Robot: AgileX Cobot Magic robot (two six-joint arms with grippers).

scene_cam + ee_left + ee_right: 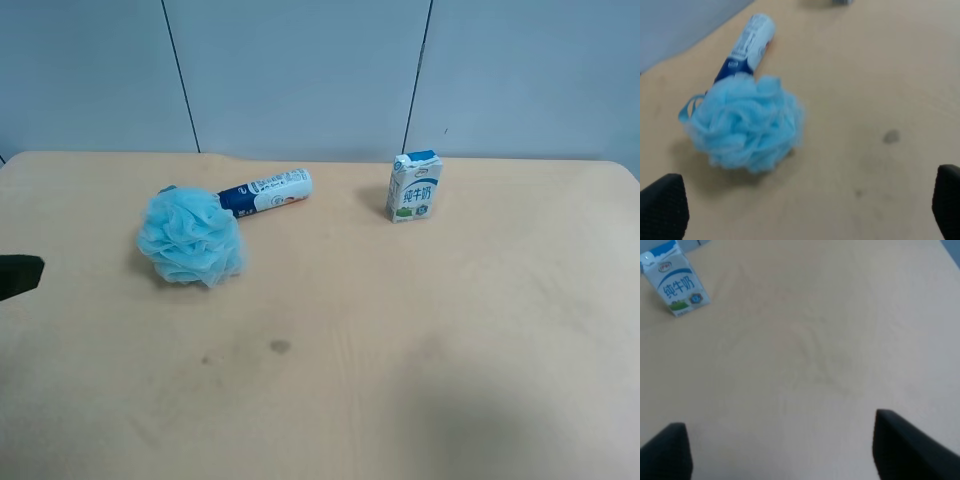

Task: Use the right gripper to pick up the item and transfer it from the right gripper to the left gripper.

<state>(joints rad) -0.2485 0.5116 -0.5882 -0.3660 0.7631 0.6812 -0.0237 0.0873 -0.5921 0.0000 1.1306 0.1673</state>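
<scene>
- The left gripper [805,210] hangs with jaws spread wide and empty, looking down on the bath pouf [191,237]; only a dark sliver of it shows at the exterior high view's left edge.
- The pouf rests on the table [400,350], touching the blue end of the blue-and-white tube [265,192].
- The milk carton [413,187] stands upright, well apart.
- The right gripper [780,450], jaws apart and empty, sits over bare wood near the carton.
- Best approach, I judge: cross over, descend on the pouf's crown, close deep into the mesh, clear of the tube.

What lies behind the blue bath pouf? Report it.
A blue-and-white tube lies behind the bath pouf, angled away. Its dark-blue end meets the pouf; whether a cap sits there is hidden.
</scene>
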